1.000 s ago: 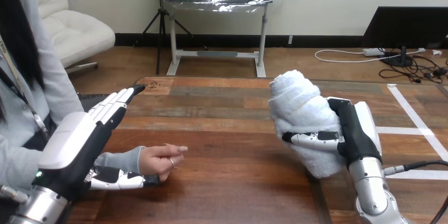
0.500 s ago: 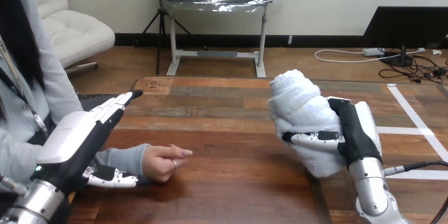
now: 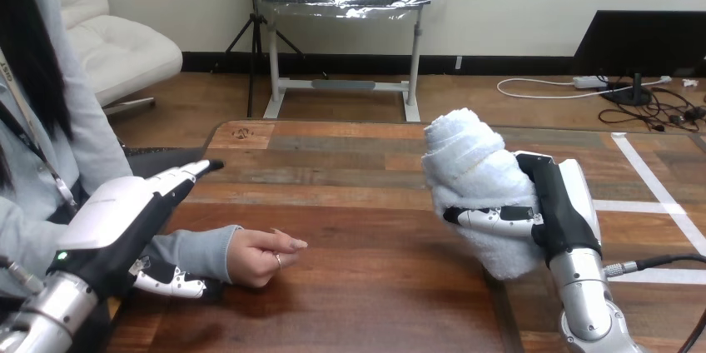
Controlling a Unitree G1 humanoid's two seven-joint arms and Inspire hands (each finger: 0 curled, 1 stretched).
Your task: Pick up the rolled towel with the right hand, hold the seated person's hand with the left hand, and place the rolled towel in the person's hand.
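Right hand (image 3: pixel 559 207) grips the rolled towel (image 3: pixel 470 166), left hand (image 3: pixel 116 221) spread beside the person's hand (image 3: pixel 262 255).

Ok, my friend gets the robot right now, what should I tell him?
Right hand: shut on the towel, held upright at the right of the table.
Left hand: open, fingers straight, over the person's sleeve, not gripping.
Person's hand: resting on the table at the left, loosely curled, apart from the towel.
Done: towel picked up.
Left: hold the person's hand with the left hand, then put the towel in it.
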